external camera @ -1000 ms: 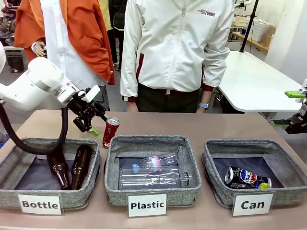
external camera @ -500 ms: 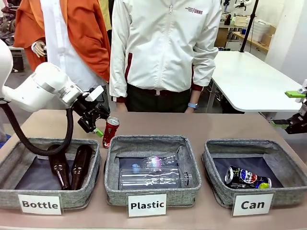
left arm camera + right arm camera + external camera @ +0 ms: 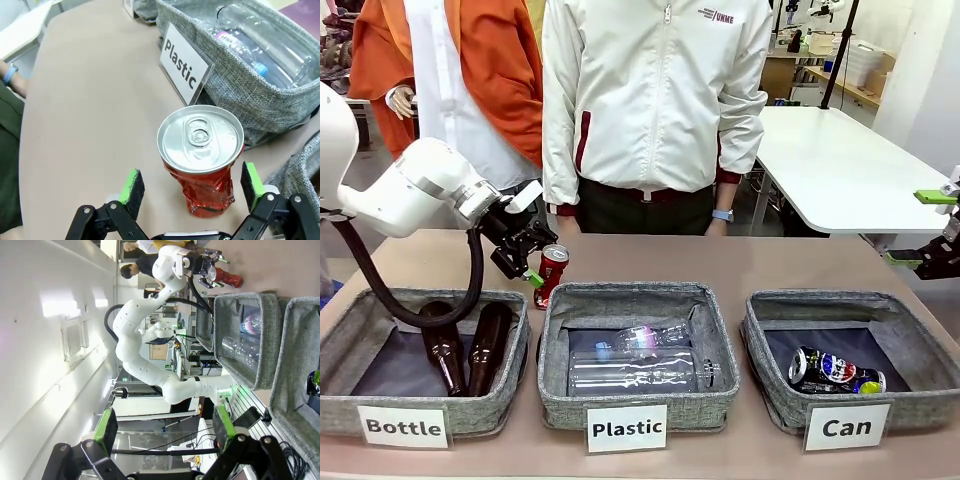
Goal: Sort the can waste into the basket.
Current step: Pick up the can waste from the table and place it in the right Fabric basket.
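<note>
A crushed red can (image 3: 552,275) with a silver top stands upright on the table behind the gap between the Bottle and Plastic baskets. My left gripper (image 3: 532,266) is open and reaches it from the left. In the left wrist view the red can (image 3: 200,165) stands between the two green pads, with a gap on each side of my left gripper (image 3: 192,185). A dark can (image 3: 835,370) with blue, red and white marks lies in the grey basket (image 3: 850,300) labelled "Can". My right gripper (image 3: 918,228) is open at the right edge, away from the table; its wrist view shows my right gripper (image 3: 165,426) empty.
The Bottle basket (image 3: 350,335) holds two brown bottles (image 3: 465,345). The Plastic basket (image 3: 630,292) holds clear plastic bottles (image 3: 640,360). Two people (image 3: 650,110) stand at the far edge. A white table (image 3: 850,170) stands at the back right.
My left gripper has moved right and closed in on the red can, which has not moved. The person in the white jacket has shifted left. The right arm is still.
</note>
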`<state>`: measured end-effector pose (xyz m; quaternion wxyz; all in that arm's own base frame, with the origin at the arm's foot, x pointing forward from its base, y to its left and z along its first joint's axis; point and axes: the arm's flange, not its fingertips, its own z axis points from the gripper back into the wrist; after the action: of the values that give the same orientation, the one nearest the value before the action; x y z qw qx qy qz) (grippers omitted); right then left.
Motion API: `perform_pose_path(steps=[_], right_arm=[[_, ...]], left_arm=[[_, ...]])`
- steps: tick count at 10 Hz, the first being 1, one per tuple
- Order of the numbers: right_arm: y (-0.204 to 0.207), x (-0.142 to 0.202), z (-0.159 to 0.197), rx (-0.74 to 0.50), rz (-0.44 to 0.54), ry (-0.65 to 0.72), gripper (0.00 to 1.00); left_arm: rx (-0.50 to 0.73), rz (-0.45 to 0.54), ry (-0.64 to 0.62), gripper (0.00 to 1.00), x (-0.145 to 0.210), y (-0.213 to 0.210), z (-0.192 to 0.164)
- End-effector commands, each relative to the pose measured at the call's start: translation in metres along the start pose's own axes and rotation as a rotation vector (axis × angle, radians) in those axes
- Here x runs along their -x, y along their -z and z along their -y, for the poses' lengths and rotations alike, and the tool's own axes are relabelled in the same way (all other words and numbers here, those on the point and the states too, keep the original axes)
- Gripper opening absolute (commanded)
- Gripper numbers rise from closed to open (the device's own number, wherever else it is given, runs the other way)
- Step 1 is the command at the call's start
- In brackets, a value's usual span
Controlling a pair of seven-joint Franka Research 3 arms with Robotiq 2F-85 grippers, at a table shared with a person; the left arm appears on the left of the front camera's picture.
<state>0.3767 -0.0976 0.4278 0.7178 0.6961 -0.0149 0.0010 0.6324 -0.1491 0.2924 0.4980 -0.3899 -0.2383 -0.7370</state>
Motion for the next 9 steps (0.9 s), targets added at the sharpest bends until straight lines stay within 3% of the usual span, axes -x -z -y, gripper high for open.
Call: perform_pose_path(steps=[1,7,8,9], right_arm=[[-0.003,0.002,-0.002,0.002,-0.012,-0.022,1.0],[-0.003,0.002,-0.002,0.002,-0.012,-0.022,1.0],[-0.003,0.002,-0.002,0.002,-0.012,-0.022,1.0],[-0.003,0.002,-0.002,0.002,-0.012,-0.022,1.0]], left_arm=[[0.027,0.043,-0.012,1.0,-0.001,0.001,-0.004],[0.063,0.046,-0.006,1.0,0.0,0.008,-0.002],[0.078,0.048,-0.003,0.9,0.0,0.01,-0.003],[0.085,0.051,-0.001,0.41,-0.001,0.011,-0.003]])
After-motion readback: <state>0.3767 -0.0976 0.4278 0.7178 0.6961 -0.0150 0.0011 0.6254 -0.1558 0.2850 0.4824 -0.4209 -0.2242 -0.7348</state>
